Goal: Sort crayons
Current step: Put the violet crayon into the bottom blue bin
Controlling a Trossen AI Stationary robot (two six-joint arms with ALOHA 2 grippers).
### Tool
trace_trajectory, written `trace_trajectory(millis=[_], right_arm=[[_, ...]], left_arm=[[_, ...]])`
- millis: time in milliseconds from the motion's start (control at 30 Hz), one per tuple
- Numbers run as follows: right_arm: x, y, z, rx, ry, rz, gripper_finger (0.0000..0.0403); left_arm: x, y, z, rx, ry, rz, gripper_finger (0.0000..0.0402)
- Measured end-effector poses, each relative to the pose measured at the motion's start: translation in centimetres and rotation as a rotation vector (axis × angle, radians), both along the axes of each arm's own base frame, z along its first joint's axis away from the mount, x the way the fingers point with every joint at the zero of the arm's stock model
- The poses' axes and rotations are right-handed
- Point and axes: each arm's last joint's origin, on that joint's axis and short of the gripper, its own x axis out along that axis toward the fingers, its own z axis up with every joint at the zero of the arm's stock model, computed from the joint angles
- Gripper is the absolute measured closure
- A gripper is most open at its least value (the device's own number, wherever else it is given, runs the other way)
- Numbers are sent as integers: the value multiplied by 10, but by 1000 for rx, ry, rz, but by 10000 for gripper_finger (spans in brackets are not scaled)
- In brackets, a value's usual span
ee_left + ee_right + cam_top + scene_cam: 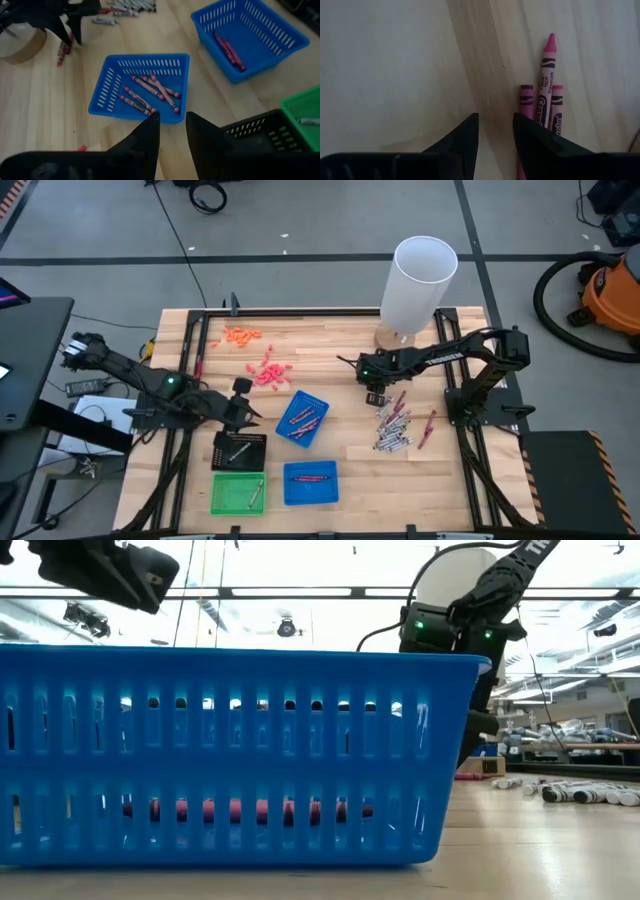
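The right gripper [494, 131] hovers low over bare wood at the upper end of the loose crayon pile [393, 427], its fingers set a narrow gap apart with nothing between them. Three pink crayons [543, 95] lie side by side just to one side of that gap, apart from the fingers, their long axes running roughly along the direction the fingers point, so a small sideways shift looks needed before closing. The right arm is clearly the nearer one to this pile. From the pile, the tilted blue tray [302, 418] holding several red crayons sits toward the left arm, and a second blue tray [311, 483] with a couple more lies nearer the front edge. The left gripper [172, 132] waits beyond the tilted tray, above the black tray [240, 451], fingers narrowly parted and empty; a green tray [238, 493] sits in front of that. The worktop [340, 345] is pale wooden planking, with orange and pink bits [262, 362] and a white cylinder [418, 280] toward its back. Around it are grey floor, cables and an orange vacuum [608, 290].
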Motion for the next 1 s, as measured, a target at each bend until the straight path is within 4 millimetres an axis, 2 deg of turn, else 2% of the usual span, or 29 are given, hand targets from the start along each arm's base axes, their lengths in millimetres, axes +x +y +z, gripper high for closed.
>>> trace_trajectory(millis=[200, 533, 733, 1000], right_arm=[[0, 0, 0, -3, 2, -1, 273], [-9, -12, 17, 29, -50, -45, 273], [-13, -20, 8, 63, -55, -70, 273], [-24, -16, -7, 99, -38, -104, 273]], left_arm=[[-4, 2, 5, -27, -28, 12, 297], [-4, 2, 4, -29, -24, 15, 297], [-4, 2, 4, -38, -23, 22, 297], [-4, 2, 4, -46, -17, 30, 297]])
